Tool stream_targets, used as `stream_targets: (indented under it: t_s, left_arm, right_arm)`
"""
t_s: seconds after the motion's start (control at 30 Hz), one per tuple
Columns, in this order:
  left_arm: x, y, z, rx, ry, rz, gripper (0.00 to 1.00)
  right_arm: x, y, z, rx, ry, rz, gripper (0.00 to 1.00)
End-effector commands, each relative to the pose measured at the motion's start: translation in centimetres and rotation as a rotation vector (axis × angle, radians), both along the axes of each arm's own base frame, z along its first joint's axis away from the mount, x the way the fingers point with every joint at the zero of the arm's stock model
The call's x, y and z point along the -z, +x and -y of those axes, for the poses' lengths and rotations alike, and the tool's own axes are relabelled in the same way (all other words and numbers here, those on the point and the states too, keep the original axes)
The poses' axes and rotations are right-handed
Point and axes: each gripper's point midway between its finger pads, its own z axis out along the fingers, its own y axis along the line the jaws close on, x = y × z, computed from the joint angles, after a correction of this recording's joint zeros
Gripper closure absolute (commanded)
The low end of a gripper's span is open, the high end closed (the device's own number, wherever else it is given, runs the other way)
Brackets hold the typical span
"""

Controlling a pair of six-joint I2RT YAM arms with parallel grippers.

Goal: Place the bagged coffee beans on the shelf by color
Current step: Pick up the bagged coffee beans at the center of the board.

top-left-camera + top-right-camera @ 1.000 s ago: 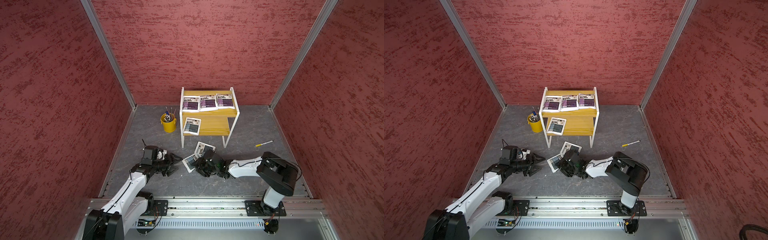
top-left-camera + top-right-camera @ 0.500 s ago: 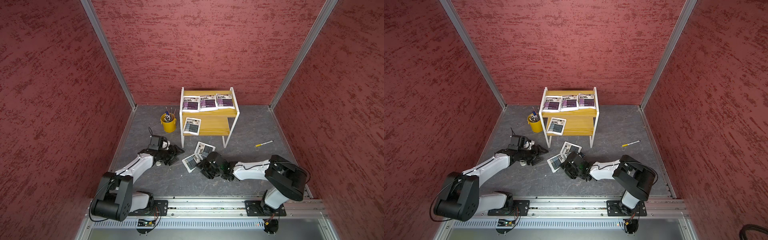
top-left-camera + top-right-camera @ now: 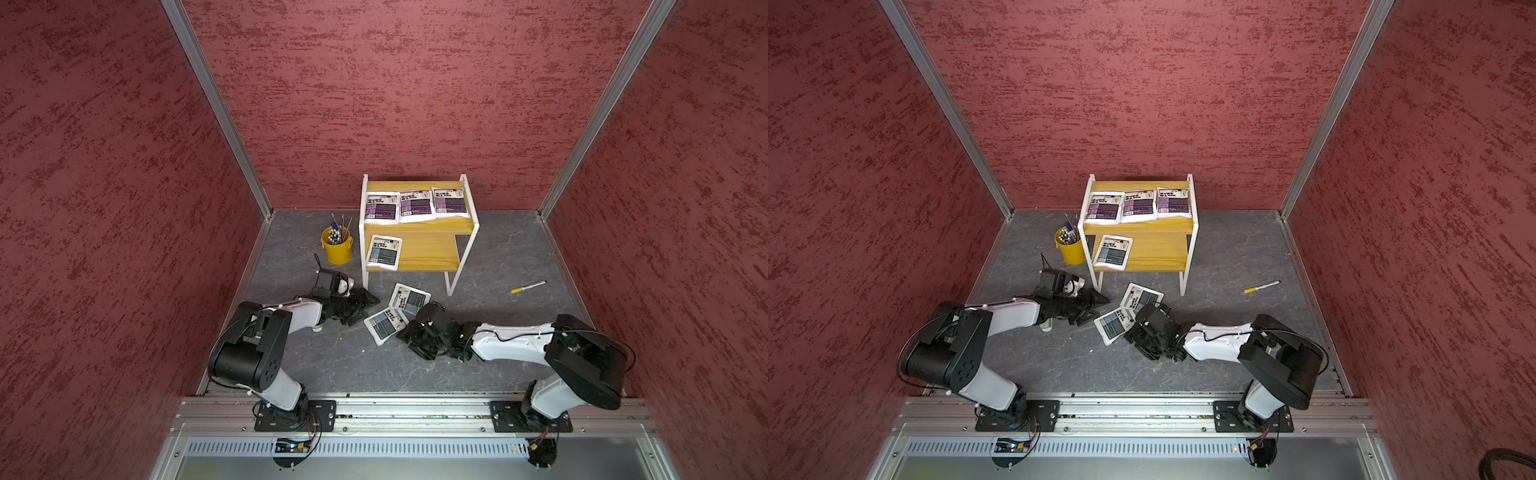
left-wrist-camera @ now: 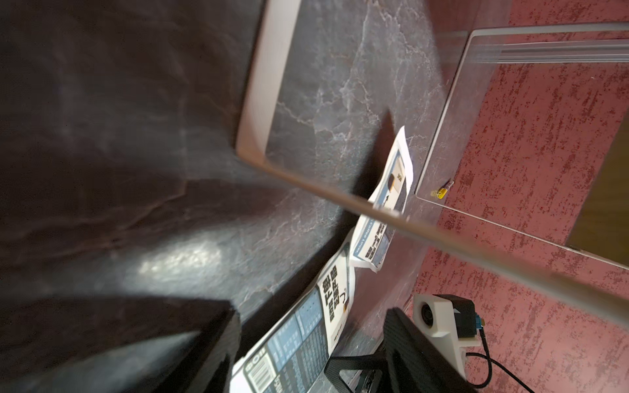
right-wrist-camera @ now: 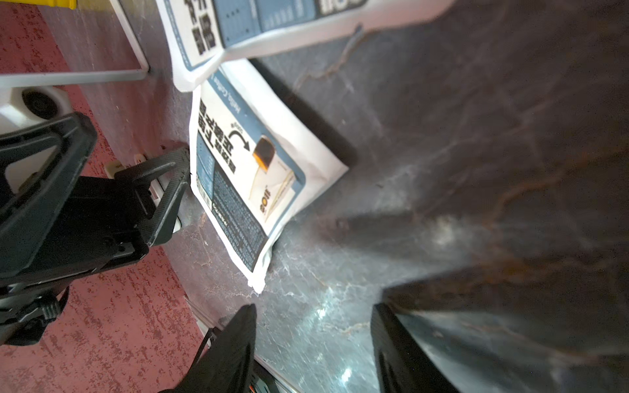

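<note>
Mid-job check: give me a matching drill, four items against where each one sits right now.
Items:
1. purple pouches
2. yellow pen bucket
3. yellow marker
4. lone blue-grey pouch

Places:
a. lying right of the shelf
b. on the upper board
c. on the lower board
d. standing left of the shelf

Pairs: 1-b, 2-d, 3-a, 4-c

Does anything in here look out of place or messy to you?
A blue-grey pouch and a second pouch lie crooked and overlapping on the floor, off the shelf. A yellow-capped marker lies alone on the floor, apart from the yellow pen bucket.
</note>
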Motion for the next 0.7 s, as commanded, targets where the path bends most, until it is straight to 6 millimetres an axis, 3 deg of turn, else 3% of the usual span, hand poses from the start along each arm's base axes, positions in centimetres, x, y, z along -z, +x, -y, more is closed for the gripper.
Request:
stream_targets:
  t_s: [0.0,0.47,0.67]
  left_arm:
    - [1.0,-0.2,0.1,0.006,0.018,0.006,0.29]
    - [4.8,-9.0,2.9,0.085,0.029,-0.109,0.29]
    - [5.5,-9.8,2.7,0.088,0.039,-0.130,0.28]
  right_arm:
    - [-0.1,-0.3,0.8,-0.013,-0.012,0.005,0.42]
    - [2.0,0.2,1.5,-0.043,0.033,-0.022,0.42]
    - [3.2,1.0,1.4,-0.103,0.023,-0.015,0.44]
